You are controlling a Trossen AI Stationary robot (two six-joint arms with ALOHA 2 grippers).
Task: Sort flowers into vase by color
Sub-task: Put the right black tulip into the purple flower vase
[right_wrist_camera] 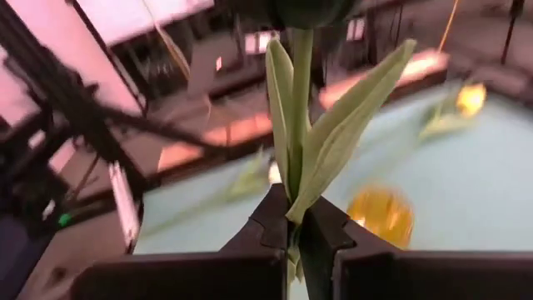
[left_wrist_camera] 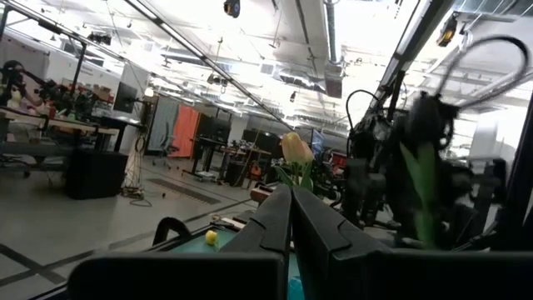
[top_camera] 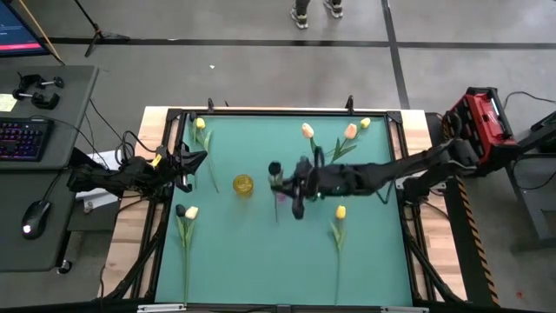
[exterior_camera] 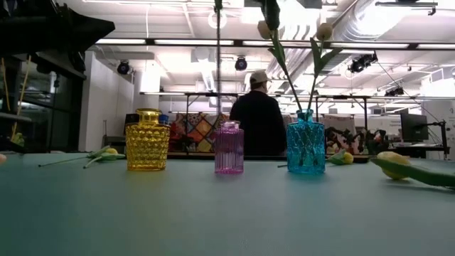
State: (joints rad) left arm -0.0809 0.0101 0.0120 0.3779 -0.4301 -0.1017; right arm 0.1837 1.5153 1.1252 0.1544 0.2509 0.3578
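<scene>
My right gripper point(top_camera: 295, 188) is over the table's middle, shut on a dark purple-black tulip point(top_camera: 274, 167) point(right_wrist_camera: 300, 100) whose head points away from the fingers. Three vases stand in a row: yellow point(exterior_camera: 148, 140) point(top_camera: 243, 184), pink point(exterior_camera: 229, 147) and blue point(exterior_camera: 306, 147). The blue one holds two peach-pink tulips point(exterior_camera: 323, 31) by their stems. Yellow tulips point(top_camera: 200, 124) point(top_camera: 365, 123) point(top_camera: 340, 211) lie flat on the mat. A dark and a yellow one point(top_camera: 186, 211) lie together near the left edge. My left gripper point(left_wrist_camera: 291, 218) point(top_camera: 193, 161) waits shut at the mat's left edge. My right gripper pinches the dark tulip's stem point(right_wrist_camera: 293, 227) between its two fingers, just below where the leaves point(right_wrist_camera: 333, 133) branch off. It reaches in from the table's right side. The flower is lifted clear of the mat, with leaves and head standing out beyond the fingertips.
The teal mat point(top_camera: 261, 261) has a black frame point(top_camera: 169, 117) around it. A person point(exterior_camera: 259, 121) stands beyond the far edge. A desk with a keyboard point(top_camera: 22, 139) and mouse stands left of the table. Bare mat lies toward the near edge, in front of the vases.
</scene>
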